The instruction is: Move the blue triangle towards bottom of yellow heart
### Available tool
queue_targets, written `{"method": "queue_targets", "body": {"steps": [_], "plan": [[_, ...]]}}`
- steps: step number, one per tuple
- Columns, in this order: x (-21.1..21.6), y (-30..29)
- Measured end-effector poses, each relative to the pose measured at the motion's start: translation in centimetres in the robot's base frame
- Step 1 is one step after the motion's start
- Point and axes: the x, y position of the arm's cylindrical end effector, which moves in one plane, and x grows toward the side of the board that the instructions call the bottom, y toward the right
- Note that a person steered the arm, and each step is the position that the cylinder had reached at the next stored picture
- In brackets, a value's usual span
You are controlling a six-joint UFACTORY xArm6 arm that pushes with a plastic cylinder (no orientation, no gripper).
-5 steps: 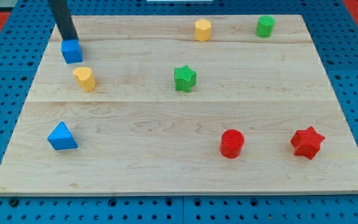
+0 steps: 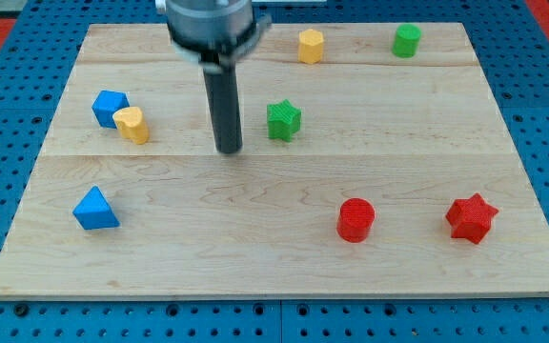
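Note:
The blue triangle (image 2: 95, 209) lies near the board's lower left. The yellow heart (image 2: 132, 124) sits above it at the left, touching a blue cube (image 2: 109, 107) on its upper left. My tip (image 2: 229, 150) rests on the board mid-left of centre, to the right of the heart and just left of the green star (image 2: 283, 120). The tip is well apart from the blue triangle, up and to its right.
A yellow hexagonal block (image 2: 311, 45) and a green cylinder (image 2: 407, 40) stand near the top edge. A red cylinder (image 2: 355, 219) and a red star (image 2: 471, 218) lie at the lower right. The wooden board (image 2: 255, 267) sits on a blue pegboard.
My tip moved from the top left, behind the blue cube, to the board's middle beside the green star. The blue cube has slid down against the yellow heart.

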Motion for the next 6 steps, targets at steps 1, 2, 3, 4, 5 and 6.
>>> {"method": "queue_targets", "body": {"steps": [1, 2, 3, 4, 5, 6], "plan": [[9.9, -2.5], [12.8, -11.7], [7.5, -15.5], [3.6, -17.9], [2.4, -16.8], [3.3, -14.6]]}}
